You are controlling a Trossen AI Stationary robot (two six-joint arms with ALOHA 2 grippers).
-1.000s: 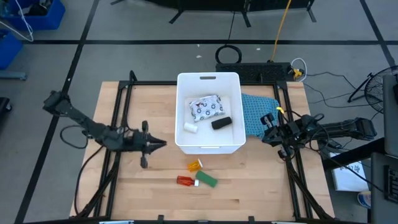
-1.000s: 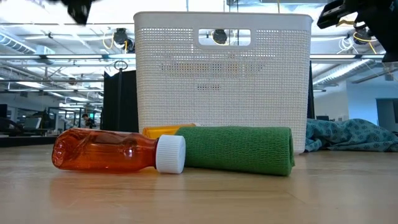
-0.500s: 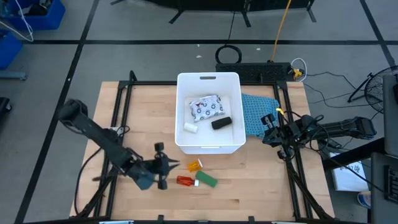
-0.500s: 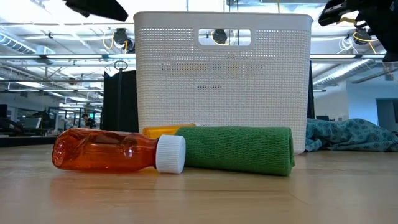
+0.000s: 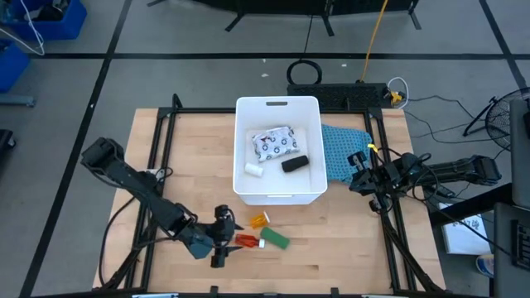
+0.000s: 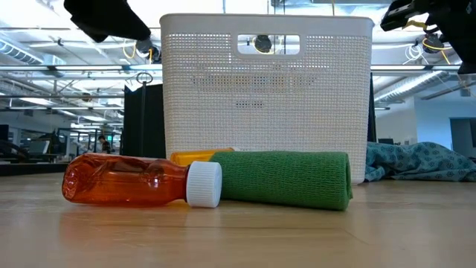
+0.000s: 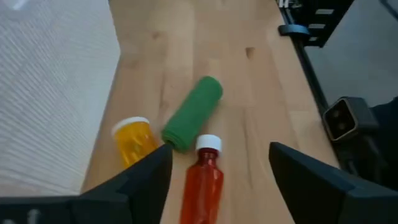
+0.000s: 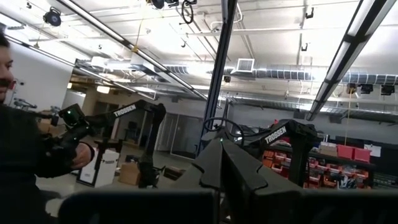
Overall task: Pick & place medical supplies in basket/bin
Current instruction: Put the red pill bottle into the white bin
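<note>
A red tube [image 5: 246, 241] with a white cap lies on its side on the table, beside the green bar [image 5: 275, 238] and the orange vial [image 5: 260, 220]. My left gripper [image 5: 234, 240] hangs open just left of the tube. In the left wrist view, its fingers [image 7: 219, 163] stand on either side of the tube's base [image 7: 200, 190] without touching it. The white basket [image 5: 277, 106] holds a printed packet [image 5: 275, 143], a black oblong [image 5: 295, 164] and a white roll [image 5: 253, 170]. My right gripper [image 5: 354, 175] waits shut at the table's right side.
A blue-green mesh cloth [image 5: 341, 149] lies between the basket and my right gripper. The basket's near wall [image 6: 266, 97] stands close behind the vial and the bar. Black frame rails [image 5: 157, 165] run along the table's left and right sides. Bare wood lies along the near edge.
My left gripper has swung from beside the basket's left wall toward the table's near edge and to the right, ending at the red tube. Its fingers, together a second ago, now stand apart. The supplies have not moved.
</note>
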